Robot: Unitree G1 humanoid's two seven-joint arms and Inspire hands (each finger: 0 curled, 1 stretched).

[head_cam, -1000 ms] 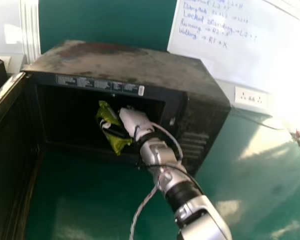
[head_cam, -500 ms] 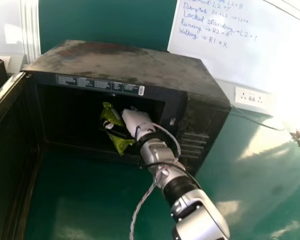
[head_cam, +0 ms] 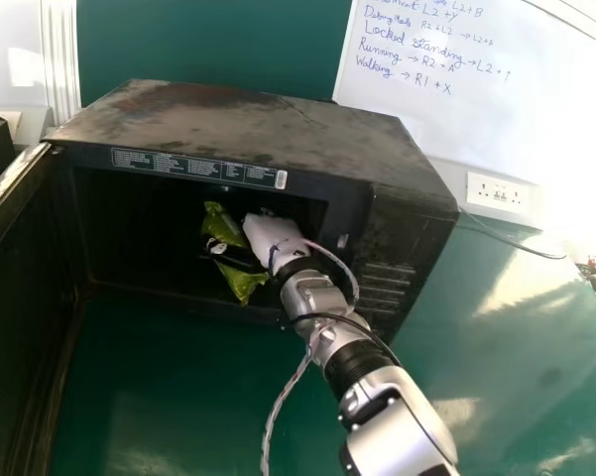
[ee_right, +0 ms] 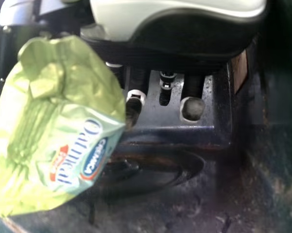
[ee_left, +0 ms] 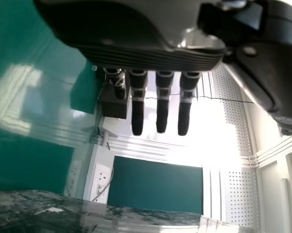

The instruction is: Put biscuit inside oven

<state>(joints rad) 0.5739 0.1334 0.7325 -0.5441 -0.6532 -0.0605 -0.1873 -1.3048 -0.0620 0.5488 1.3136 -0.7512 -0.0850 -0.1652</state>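
- Head view: right hand (head_cam: 275,238) inside the mouth of the black oven (head_cam: 228,109); its forearm slants in from the lower right; the green biscuit packet (head_cam: 243,285) lies just beside the hand, on its left, within the opening.
- Grasp: dark digits cross the packet's middle; the hand is closed narrowly around it; one end of the packet stands above the digits, the other hangs below, near the opening's lower edge.
- Right wrist view: the packet, creased and tilted, hangs at the thumb side of the right hand (ee_right: 180,34), in front of part of it; the fingers extend past the packet over dark metal; whether the packet touches the oven floor cannot be told.
- Left wrist view: left hand (ee_left: 162,94) empty, its fingers straight and spread slightly apart.
- Surroundings: oven door (head_cam: 15,317) swung open at the left; green bench (head_cam: 178,397) before the oven; whiteboard (head_cam: 476,109) and socket panel (head_cam: 499,194) behind, to the right.
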